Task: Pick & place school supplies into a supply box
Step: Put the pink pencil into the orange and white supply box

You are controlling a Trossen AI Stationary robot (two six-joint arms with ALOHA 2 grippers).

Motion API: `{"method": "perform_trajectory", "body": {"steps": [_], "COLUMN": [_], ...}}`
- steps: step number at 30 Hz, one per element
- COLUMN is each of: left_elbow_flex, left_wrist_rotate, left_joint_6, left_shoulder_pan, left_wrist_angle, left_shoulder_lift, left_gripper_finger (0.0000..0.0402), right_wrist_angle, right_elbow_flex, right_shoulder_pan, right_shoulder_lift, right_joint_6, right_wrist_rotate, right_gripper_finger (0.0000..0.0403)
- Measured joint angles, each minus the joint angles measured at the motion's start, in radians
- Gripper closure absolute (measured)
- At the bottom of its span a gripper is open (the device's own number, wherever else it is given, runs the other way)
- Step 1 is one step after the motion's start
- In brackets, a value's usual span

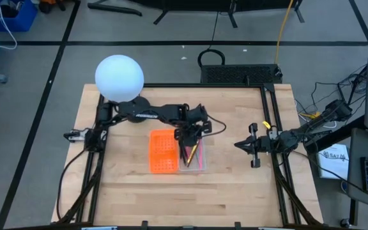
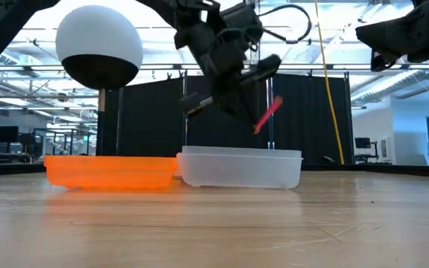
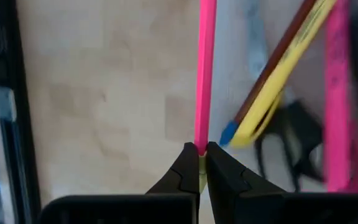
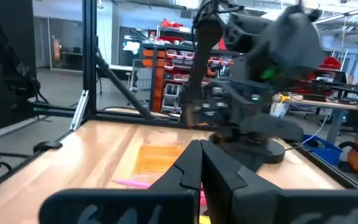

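My left gripper (image 2: 238, 110) hangs above the clear half (image 2: 240, 168) of the supply box, shut on a thin pink-red pen (image 3: 205, 68). Inside the clear half (image 1: 194, 156) lie a yellow pen (image 3: 278, 81), another pink pen (image 3: 337, 93) and the black-handled scissors (image 3: 291, 134). The orange perforated half (image 1: 161, 151) joins it on the left, flat on the table. My right gripper (image 1: 243, 145) waits shut over the table to the right of the box, holding nothing. My left gripper pinches the pink-red pen at one end (image 3: 201, 148) between its two fingertips (image 3: 185, 163), coming from above. The pen runs on at an angle to the fingers. It is lifted clear, slanting up and to the right (image 2: 268, 114) over the clear half.
A white globe lamp (image 1: 119, 78) stands on a dark base near the table's far left corner, behind the left arm. Black frame rails (image 1: 270, 121) run along the table's sides. Bare wood (image 1: 190, 198) lies on the near side of the box.
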Motion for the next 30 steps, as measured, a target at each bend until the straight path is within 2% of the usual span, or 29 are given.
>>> {"method": "perform_trajectory", "body": {"steps": [10, 23, 30], "left_elbow_flex": [-0.003, -0.08, -0.082], "left_wrist_rotate": [-0.008, -0.128, -0.252], "left_joint_6": [-0.001, -0.003, -0.048], "left_shoulder_pan": [0.038, 0.04, 0.008], "left_wrist_angle": [-0.004, 0.058, 0.054], "left_shoulder_lift": [0.049, 0.066, 0.048], "left_gripper_finger": [0.0389, 0.0386, 0.0316], "right_wrist_angle": [0.045, 0.044, 0.044], "right_elbow_flex": [0.0, 0.0, 0.0], "right_shoulder_pan": [0.0, 0.0, 0.0], "right_shoulder_lift": [0.003, 0.01, 0.01], "right_joint_6": [-0.089, -0.074, -0.055], "right_wrist_rotate": [-0.004, -0.006, -0.007], "right_gripper_finger": [0.0403, 0.0403, 0.0403]}}
